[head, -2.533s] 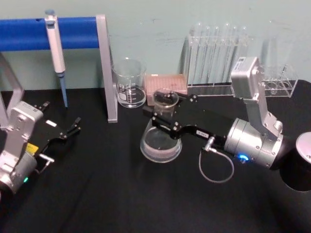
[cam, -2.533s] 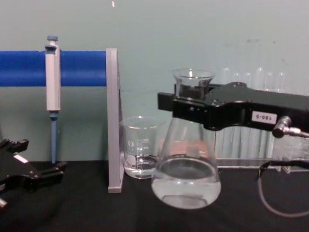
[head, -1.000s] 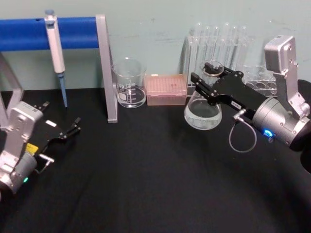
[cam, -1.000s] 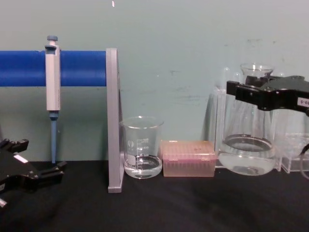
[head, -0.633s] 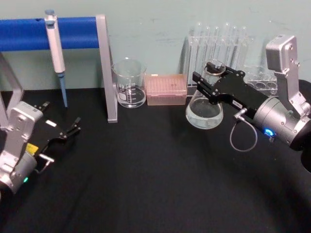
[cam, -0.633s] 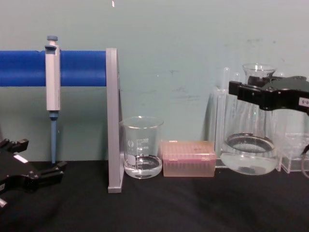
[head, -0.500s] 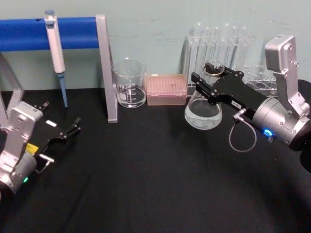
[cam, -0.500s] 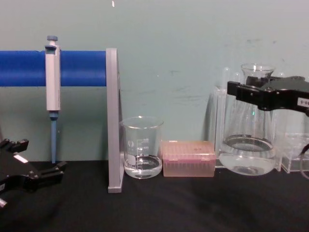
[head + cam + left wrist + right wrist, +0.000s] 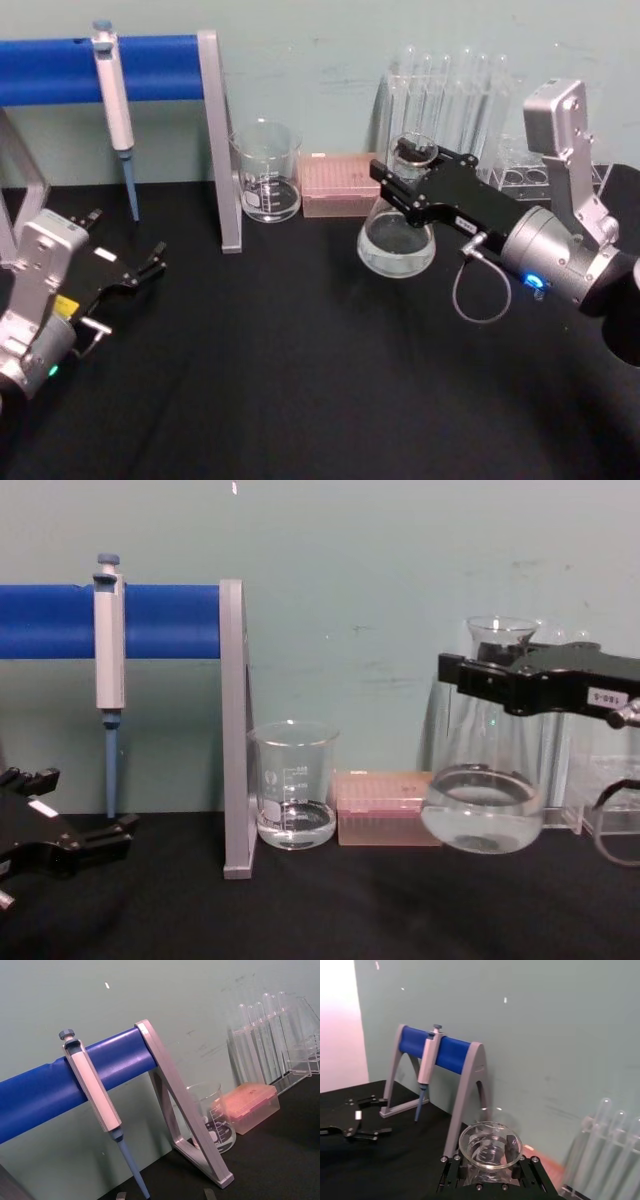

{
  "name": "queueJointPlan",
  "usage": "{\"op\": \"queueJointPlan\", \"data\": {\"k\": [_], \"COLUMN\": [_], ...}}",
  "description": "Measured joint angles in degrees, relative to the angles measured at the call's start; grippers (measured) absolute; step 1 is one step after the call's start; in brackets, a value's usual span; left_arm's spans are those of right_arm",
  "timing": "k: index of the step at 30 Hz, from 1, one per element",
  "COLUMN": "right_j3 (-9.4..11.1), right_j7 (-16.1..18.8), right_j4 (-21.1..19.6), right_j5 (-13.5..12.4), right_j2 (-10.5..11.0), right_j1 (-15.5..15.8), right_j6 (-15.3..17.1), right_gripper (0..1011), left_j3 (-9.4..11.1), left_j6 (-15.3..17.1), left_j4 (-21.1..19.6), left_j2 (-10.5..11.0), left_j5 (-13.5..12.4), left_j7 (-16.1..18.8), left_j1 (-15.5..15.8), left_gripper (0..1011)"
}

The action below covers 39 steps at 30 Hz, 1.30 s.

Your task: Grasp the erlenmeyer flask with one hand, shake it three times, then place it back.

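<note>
Sideways on, the chest view shows the right gripper [image 9: 482, 680] clamped on the neck of the erlenmeyer flask [image 9: 483, 815]. Its liquid-filled base seems to hang just clear of the black table [image 9: 300, 910]. The head view places it to the right of the pink tip box [image 9: 342, 185] and shows the left gripper [image 9: 128, 240] lying splayed wide, well apart. The right wrist view looks down into the flask's mouth.

The small white label [image 9: 597, 696] on the right end effector [image 9: 491, 679] reads about "180-5".
</note>
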State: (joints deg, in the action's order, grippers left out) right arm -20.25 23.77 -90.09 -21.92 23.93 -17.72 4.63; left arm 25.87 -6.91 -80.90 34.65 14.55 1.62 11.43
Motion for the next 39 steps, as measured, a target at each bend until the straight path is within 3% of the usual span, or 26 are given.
{"op": "queueJointPlan", "data": {"k": [26,39], "right_j3": [-5.05,-6.09], "right_j7": [3.43,3.3], "right_j4": [-3.26,-2.71], "right_j5": [-2.35,-2.47], "right_j2": [0.97,0.89], "right_j1": [0.79,0.33], "right_j6": [0.47,0.18], "right_gripper": [453,453], "left_j3": [0.0,0.0], "left_j6": [0.0,0.0], "left_j4": [0.0,0.0], "left_j2": [0.0,0.0], "left_j5": [0.0,0.0], "left_j7": [0.0,0.0], "left_j1": [0.0,0.0], "left_gripper": [1001,1001]}}
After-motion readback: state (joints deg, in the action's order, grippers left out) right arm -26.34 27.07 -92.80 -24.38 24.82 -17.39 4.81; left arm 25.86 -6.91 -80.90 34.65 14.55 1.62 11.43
